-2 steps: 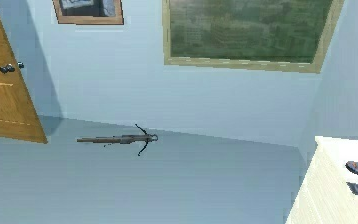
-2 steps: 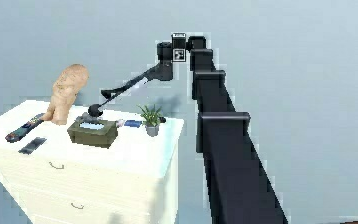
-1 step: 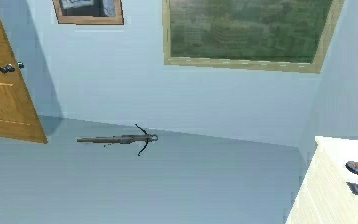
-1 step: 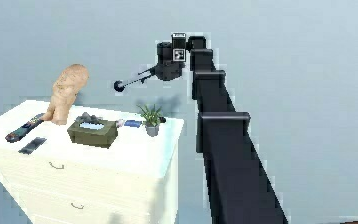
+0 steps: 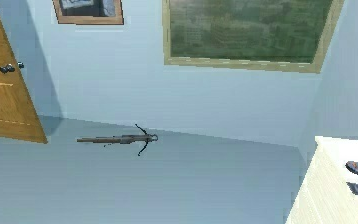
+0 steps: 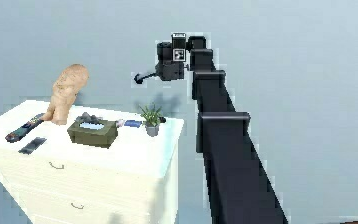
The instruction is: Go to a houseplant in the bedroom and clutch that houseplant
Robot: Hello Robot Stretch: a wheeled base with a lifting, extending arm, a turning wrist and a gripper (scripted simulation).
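Small potted houseplant (image 6: 150,117) on the white dresser (image 6: 107,170) top, below the fingers (image 6: 142,76) and apart from them. At the dark arm (image 6: 222,140)'s far end, gripper (image 6: 139,78) against bare wall; holds nothing. Lower and left of the fingers: green tissue box (image 6: 93,130), tan bust (image 6: 67,92), two dark remotes (image 6: 31,127). Ahead, wooden door (image 5: 9,80), framed picture (image 5: 89,10), green window (image 5: 252,30), dark long-handled thing (image 5: 122,139) on the floor.

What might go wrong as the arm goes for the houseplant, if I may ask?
The houseplant stands near the dresser's edge, so a nudge from the gripper might tip it off. The box and the bust sit close by and may get bumped.
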